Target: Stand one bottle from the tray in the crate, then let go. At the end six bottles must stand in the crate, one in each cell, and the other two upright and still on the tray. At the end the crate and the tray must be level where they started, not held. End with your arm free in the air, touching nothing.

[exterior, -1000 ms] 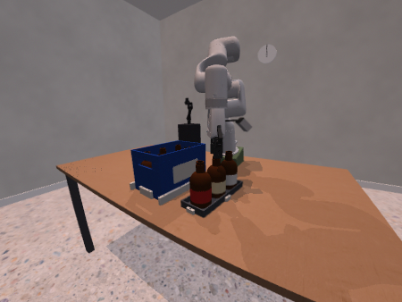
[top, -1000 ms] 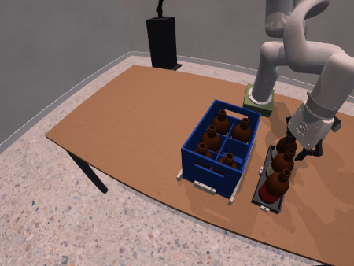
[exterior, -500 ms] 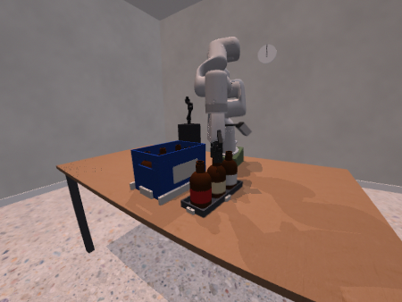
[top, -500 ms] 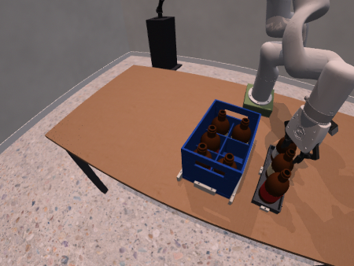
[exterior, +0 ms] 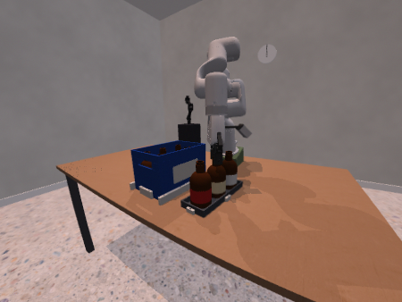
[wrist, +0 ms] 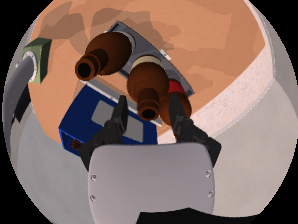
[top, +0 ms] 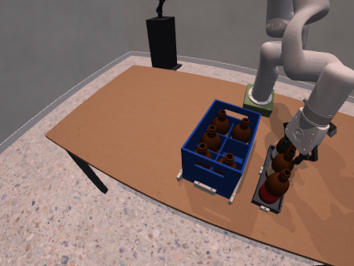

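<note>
The blue crate [top: 220, 153] stands on the table with several brown bottles in its cells; the middle cell on the tray side [top: 235, 146] is empty. The dark tray [top: 271, 181] to its right carries three upright brown bottles: a red-labelled one [top: 277, 185] at the front, a middle one [top: 284, 160] and a back one [top: 282, 145]. My gripper [top: 296, 157] is open, low over the tray, its fingers on either side of the middle bottle's neck [wrist: 149, 92]. The wrist view shows the fingers apart from that neck, with the crate [wrist: 100, 119] below left.
The arm's green base block [top: 258, 101] stands behind the crate. A black pedestal [top: 162, 41] stands on the floor beyond the table's far edge. The crate sits on pale runners [top: 204, 186] close to the table's near edge.
</note>
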